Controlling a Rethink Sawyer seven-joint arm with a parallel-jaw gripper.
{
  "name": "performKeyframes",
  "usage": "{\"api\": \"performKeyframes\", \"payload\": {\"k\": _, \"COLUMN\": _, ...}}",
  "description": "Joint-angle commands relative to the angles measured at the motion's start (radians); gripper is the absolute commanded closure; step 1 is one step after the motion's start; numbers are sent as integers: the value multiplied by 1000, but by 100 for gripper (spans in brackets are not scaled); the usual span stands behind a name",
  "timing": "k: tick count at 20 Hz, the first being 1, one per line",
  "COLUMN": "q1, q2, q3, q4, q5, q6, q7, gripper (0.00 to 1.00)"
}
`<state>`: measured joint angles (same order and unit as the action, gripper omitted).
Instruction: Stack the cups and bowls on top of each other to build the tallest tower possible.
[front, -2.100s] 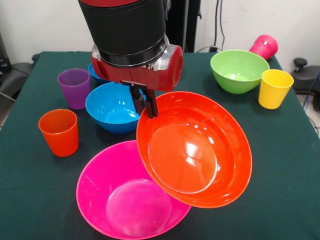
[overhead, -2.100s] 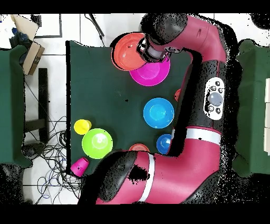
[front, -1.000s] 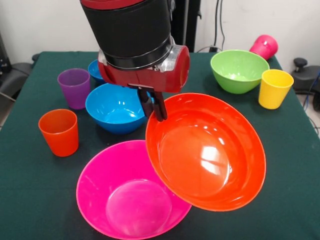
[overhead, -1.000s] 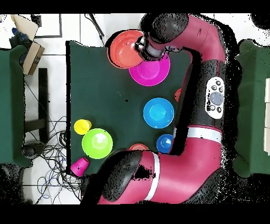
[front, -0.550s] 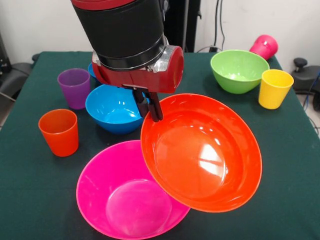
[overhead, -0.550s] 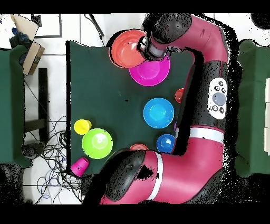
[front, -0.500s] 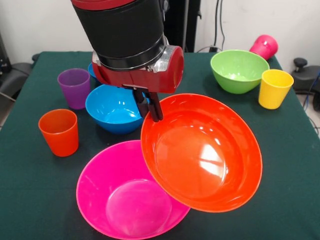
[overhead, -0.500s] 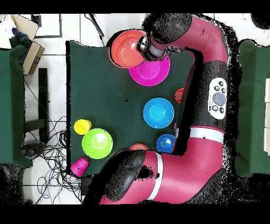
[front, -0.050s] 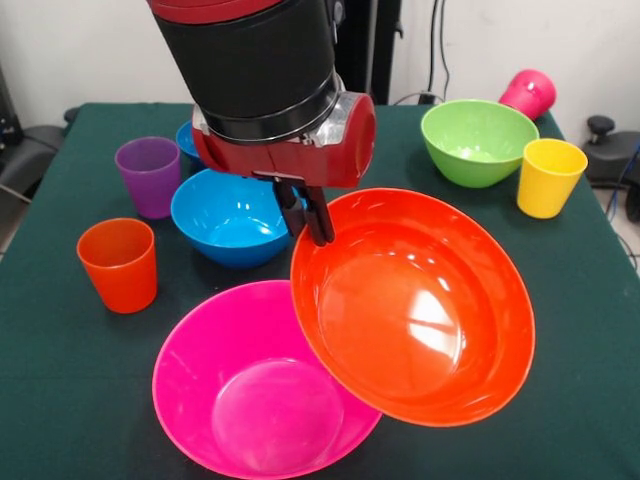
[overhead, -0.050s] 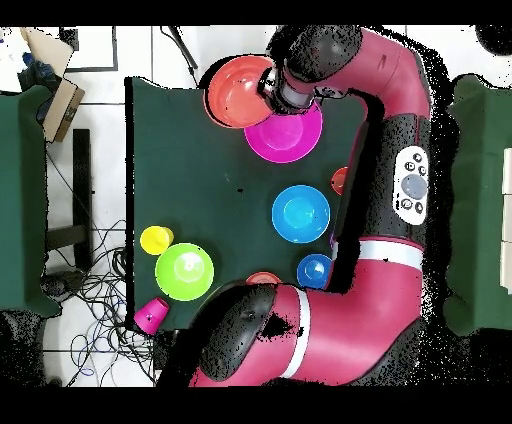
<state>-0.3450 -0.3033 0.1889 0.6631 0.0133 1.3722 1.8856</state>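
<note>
My gripper (front, -0.050s: 311, 226) is shut on the left rim of the large orange bowl (front, -0.050s: 420, 310), which hangs tilted, its left part over the right edge of the very large pink bowl (front, -0.050s: 250, 400). From above, the orange bowl (overhead, -0.050s: 236, 92) hangs over the middle of the table's top edge beside the pink bowl (overhead, -0.050s: 290, 136). A medium blue bowl (front, -0.050s: 225, 212) stands behind the pink one, with a small blue bowl (front, -0.050s: 188, 140) behind it. The purple cup (front, -0.050s: 148, 175) and orange cup (front, -0.050s: 120, 264) stand at the left. The green bowl (front, -0.050s: 478, 140), yellow cup (front, -0.050s: 548, 177) and tipped magenta cup (front, -0.050s: 528, 92) are at the back right.
From above, the arm (overhead, -0.050s: 400, 190) runs along the table's right side and covers most of a small orange bowl (overhead, -0.050s: 262, 278) beside the small blue bowl (overhead, -0.050s: 314, 271). The magenta cup (overhead, -0.050s: 152, 315) lies at the table's edge. Cables lie on the floor at the left.
In the front view the gripper and the orange bowl have shifted a little to the right. The grip on the rim is the same, and nothing else has moved.
</note>
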Motion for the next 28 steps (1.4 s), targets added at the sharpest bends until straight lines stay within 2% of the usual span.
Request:
{"api": "performKeyframes", "payload": {"k": 1, "q1": -24, "q2": 29, "q3": 105, "q4": 91, "q5": -38, "q6": -15, "q7": -292, "gripper": 100}}
{"api": "performKeyframes", "payload": {"k": 14, "q1": -44, "q2": 41, "q3": 133, "q4": 86, "q5": -45, "q6": -12, "q7": -308, "gripper": 100}}
{"api": "performKeyframes", "payload": {"k": 28, "q1": -70, "q2": 33, "q3": 156, "q4": 131, "q5": -39, "q6": -42, "q7": -329, "gripper": 100}}
